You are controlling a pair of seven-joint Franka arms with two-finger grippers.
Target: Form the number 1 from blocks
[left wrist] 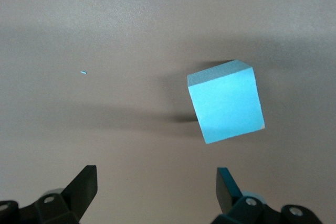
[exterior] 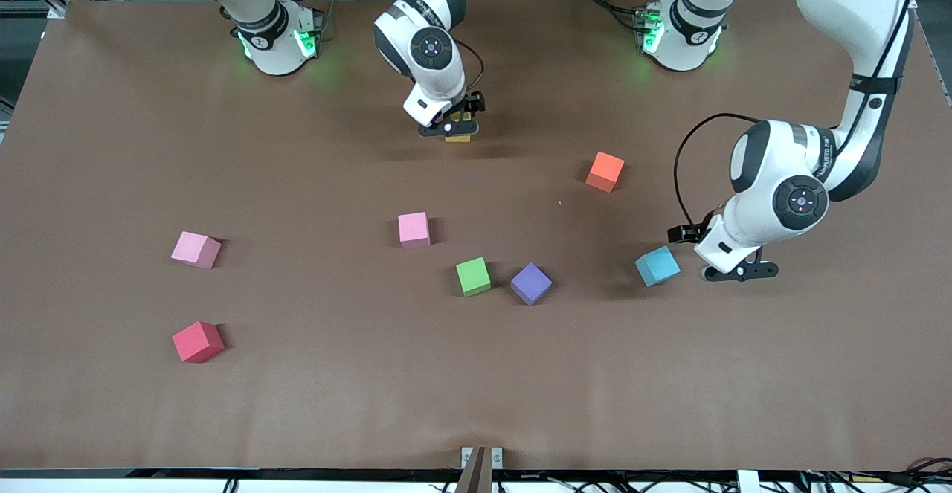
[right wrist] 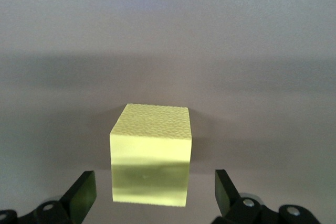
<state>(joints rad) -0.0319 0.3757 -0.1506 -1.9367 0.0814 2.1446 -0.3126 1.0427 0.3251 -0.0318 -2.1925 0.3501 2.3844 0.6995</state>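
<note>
Nearest the camera lies a matte red cube (exterior: 198,341). Right gripper (exterior: 455,126) straddles a yellow cube (right wrist: 150,152), apparently unclamped; left gripper (exterior: 732,270) gapes beside a light blue cube (left wrist: 226,101).

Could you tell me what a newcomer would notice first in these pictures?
Probably the coloured blocks scattered over the brown table. Next, the right gripper, open, is low over the yellow block near the robots' bases. The left gripper, also open, is beside the light blue block.
</note>
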